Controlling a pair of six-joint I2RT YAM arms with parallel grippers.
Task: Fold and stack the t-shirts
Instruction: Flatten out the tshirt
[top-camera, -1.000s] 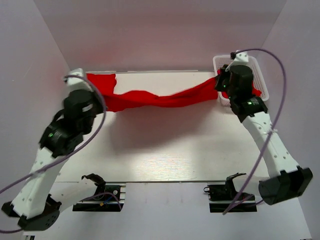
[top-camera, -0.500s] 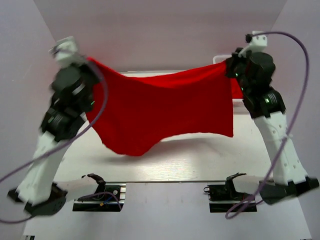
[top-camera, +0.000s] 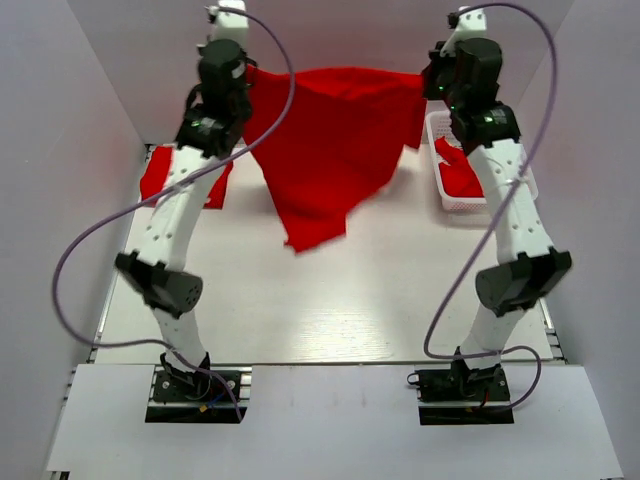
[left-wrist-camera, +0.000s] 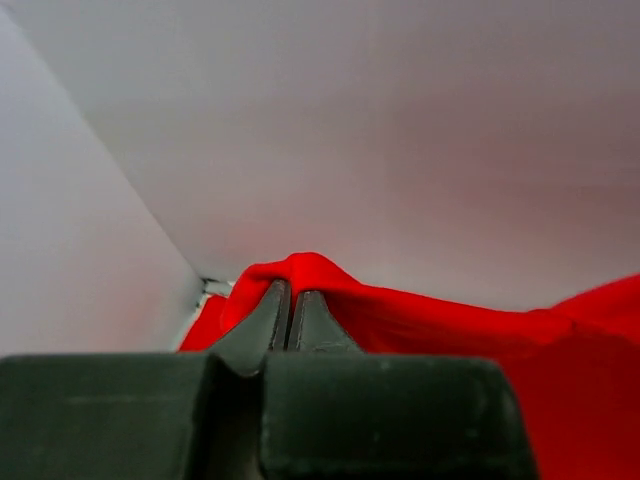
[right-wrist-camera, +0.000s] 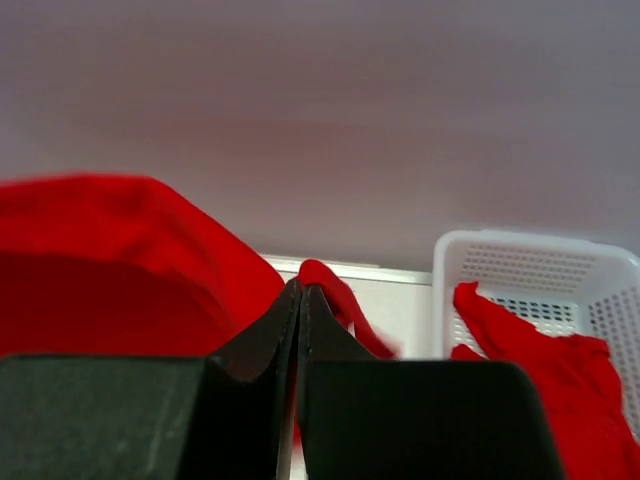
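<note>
Hoisting done: both arms now stand high, and the held t-shirt (top-camera: 330, 140), stretched low over the counter (top-camera: 330, 300) a second ago, hangs in the air between them, off the surface. Clenched on it: left tool (left-wrist-camera: 291, 300) at one top corner, right tool (right-wrist-camera: 299, 295) at the other. A second t-shirt (top-camera: 160, 175) lies far-left on the counter, and a spare t-shirt (right-wrist-camera: 540, 360) sits in the basket (right-wrist-camera: 540, 262). Shirt is out and spread, so laying it flat for folding looks next.

T-shirts (top-camera: 330, 150) plain bright red; basket (right-wrist-camera: 530, 262) white lattice; table (top-camera: 330, 300) white; walls (top-camera: 320, 40) pale grey.
</note>
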